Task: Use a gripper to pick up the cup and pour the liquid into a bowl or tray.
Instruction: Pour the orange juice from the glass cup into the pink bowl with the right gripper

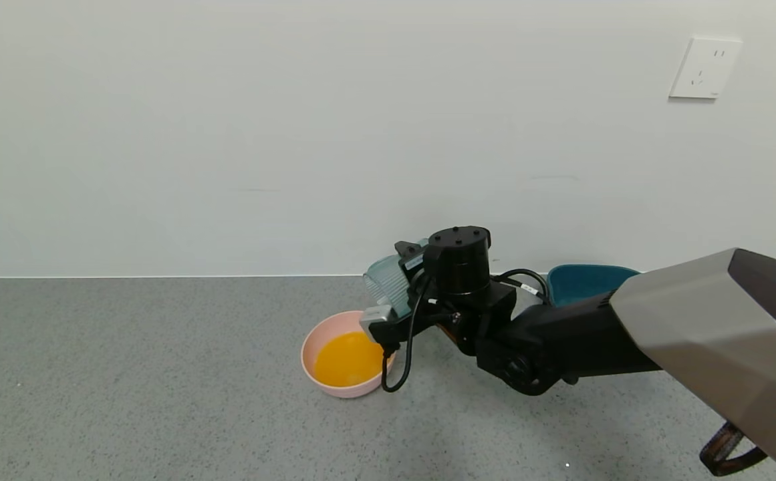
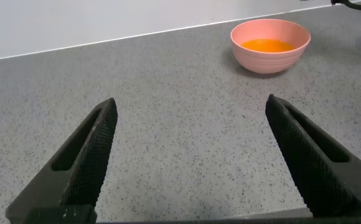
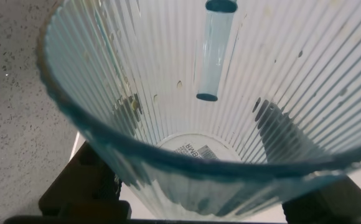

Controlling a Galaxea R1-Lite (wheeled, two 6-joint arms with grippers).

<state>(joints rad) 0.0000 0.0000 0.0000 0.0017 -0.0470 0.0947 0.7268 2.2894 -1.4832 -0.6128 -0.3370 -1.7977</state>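
My right gripper (image 1: 404, 284) is shut on the ribbed blue-green cup (image 1: 388, 284) and holds it tipped on its side, mouth to the left, just above the right rim of the pink bowl (image 1: 313, 341). The orange liquid (image 1: 347, 359) fills the bottom of the bowl. In the right wrist view the cup (image 3: 218, 124) fills the frame and its inside is empty, with a label showing through its base. My left gripper (image 2: 190, 165) is open and empty over bare table; the bowl (image 2: 270, 45) with the liquid (image 2: 266, 45) shows far off.
A dark teal tray (image 1: 585, 280) sits behind the right arm by the wall. The grey speckled table (image 1: 127, 387) stretches left of the bowl. A white wall with a socket (image 1: 704, 68) stands behind.
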